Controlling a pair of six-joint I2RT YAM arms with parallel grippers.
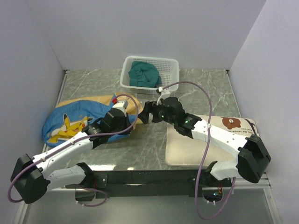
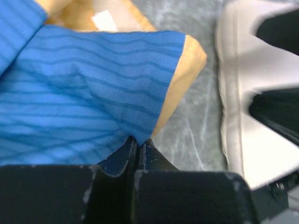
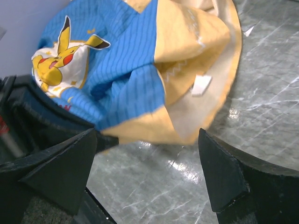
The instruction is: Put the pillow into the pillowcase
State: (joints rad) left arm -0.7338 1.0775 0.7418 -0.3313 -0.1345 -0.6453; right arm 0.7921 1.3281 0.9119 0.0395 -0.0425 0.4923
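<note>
The pillowcase (image 1: 70, 122) lies crumpled at the left, blue side up with a yellow cartoon character, its mustard edge toward the centre. My left gripper (image 1: 134, 120) is shut on its blue fabric near the open edge; the left wrist view shows the jaws (image 2: 139, 143) pinching the cloth (image 2: 93, 93). My right gripper (image 1: 145, 113) is open and empty, facing the mustard edge (image 3: 187, 93), with its fingers (image 3: 219, 172) well above the table. The cream pillow (image 1: 187, 149) lies flat at the right under the right arm, with its bear face (image 1: 231, 122) at the far end.
A white basket (image 1: 170, 70) holding a teal cloth (image 1: 144, 73) stands at the back centre. Grey walls close in on the left, back and right. The marble tabletop (image 1: 149, 140) shows between the pillowcase and the pillow.
</note>
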